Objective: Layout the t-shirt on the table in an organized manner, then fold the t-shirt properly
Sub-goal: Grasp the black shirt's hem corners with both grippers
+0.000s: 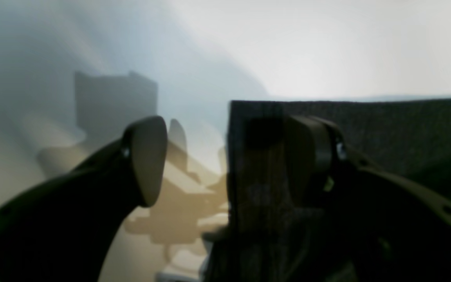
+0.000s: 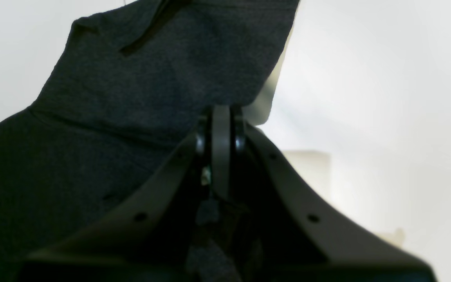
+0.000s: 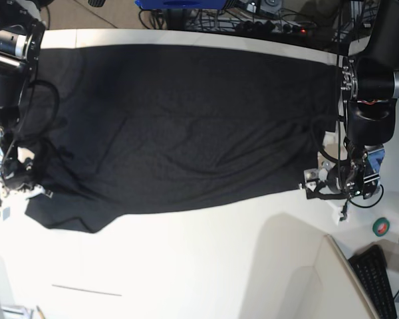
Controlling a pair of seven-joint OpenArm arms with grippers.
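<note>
The black t-shirt (image 3: 179, 126) lies spread wide across the off-white table (image 3: 186, 266), plain side up; no print shows. My right gripper (image 2: 221, 125) is shut on a fold of the t-shirt (image 2: 151, 70); in the base view it (image 3: 20, 185) sits at the cloth's lower left corner. My left gripper (image 1: 227, 156) is open at the cloth's lower right corner (image 3: 321, 186). A straight edge of the t-shirt (image 1: 386, 129) lies between its fingers, against the right finger (image 1: 307, 156). The left finger (image 1: 147, 160) is free of the cloth.
A thin seam line (image 3: 86, 290) marks the table's near left. The table's curved edge (image 3: 342, 262) runs at the lower right, with a keyboard (image 3: 380, 279) and a green tape roll (image 3: 382, 226) beyond it. Cables and gear (image 3: 253, 13) lie behind the table.
</note>
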